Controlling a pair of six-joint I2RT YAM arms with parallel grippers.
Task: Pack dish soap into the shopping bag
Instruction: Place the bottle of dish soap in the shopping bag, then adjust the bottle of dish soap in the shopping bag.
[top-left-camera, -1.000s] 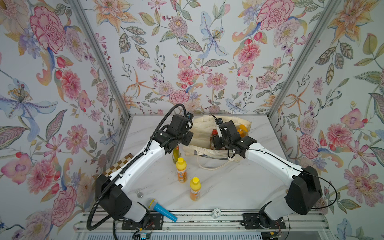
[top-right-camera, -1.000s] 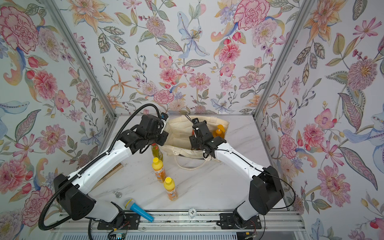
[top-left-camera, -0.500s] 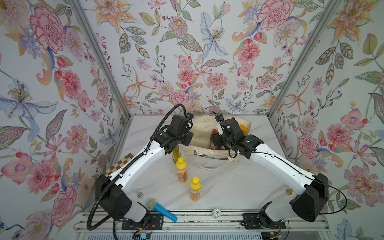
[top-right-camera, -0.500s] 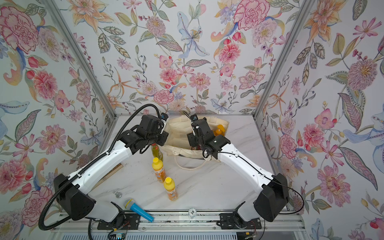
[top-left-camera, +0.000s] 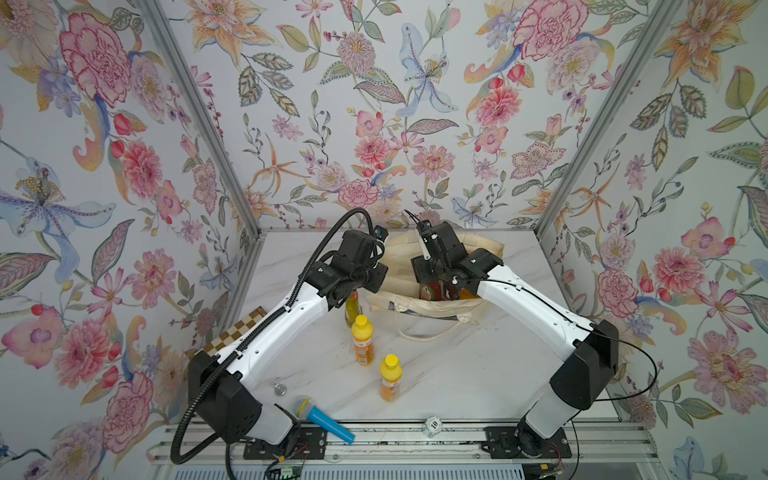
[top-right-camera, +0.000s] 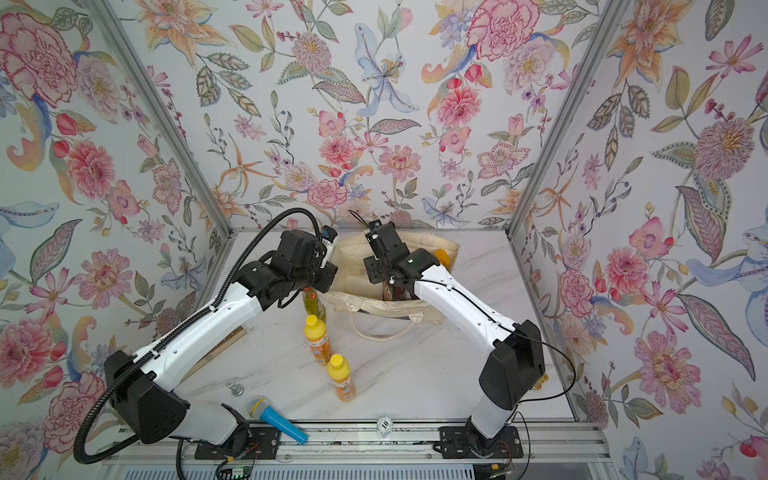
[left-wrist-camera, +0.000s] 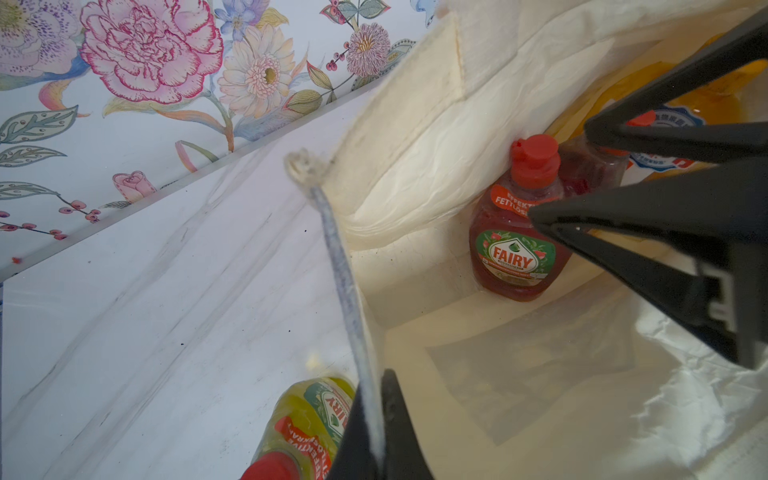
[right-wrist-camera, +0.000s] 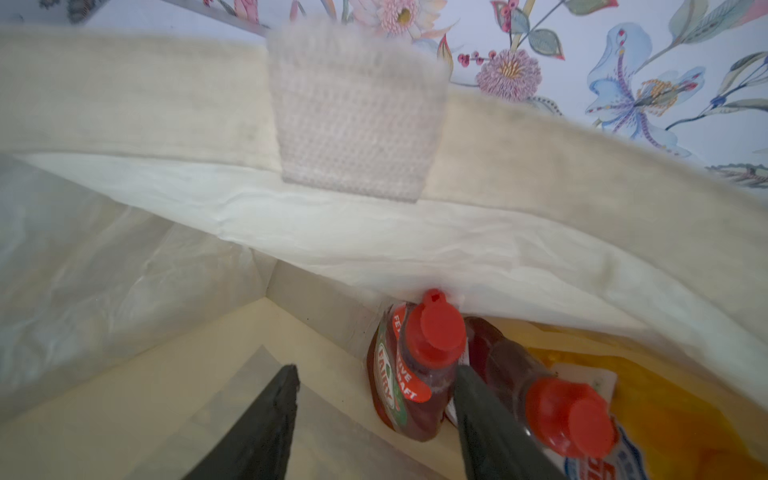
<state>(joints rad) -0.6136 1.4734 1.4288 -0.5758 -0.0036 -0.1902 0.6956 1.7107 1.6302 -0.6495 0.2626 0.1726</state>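
Both top views: the cream canvas shopping bag (top-left-camera: 484, 249) stands open at 12 o'clock on the white marble tabletop (top-left-camera: 457, 374), with both arms over it. Three soap bottles wait outside, all upright: a slim yellow-green red-capped plastic bottle (top-left-camera: 353, 309) just beside the bag's 9 o'clock side, an orange yellow-capped plastic bottle (top-left-camera: 362, 343) at centre, and its orange twin (top-left-camera: 390, 380) toward 6 o'clock. Blue toy microphone (top-left-camera: 322, 417) at 7 o'clock, skip it. Left wrist view: your left gripper (left-wrist-camera: 372, 401) is pinched shut on the bag's rim edge, holding the mouth wide. The yellow-green bottle sits just outside that wall. Inside, a dark red red-capped plastic bottle (left-wrist-camera: 515, 253) stands against the far wall, a second dark red bottle (left-wrist-camera: 592, 174) touches it, and a big orange plastic bottle (left-wrist-camera: 715, 95) is behind. Right wrist view: your right gripper (right-wrist-camera: 376, 372) hangs in the bag with jaws apart, gripping nothing. One finger crosses in front of the gap between the red bottles, contact unclear. Handling, my call: the bottles are smooth, liquid-filled, fairly hefty and tippy. Their walls give slightly, so squeeze the waist below the shoulder, not the cap. The canvas is soft and slumps, so hold the rim taut while you load.
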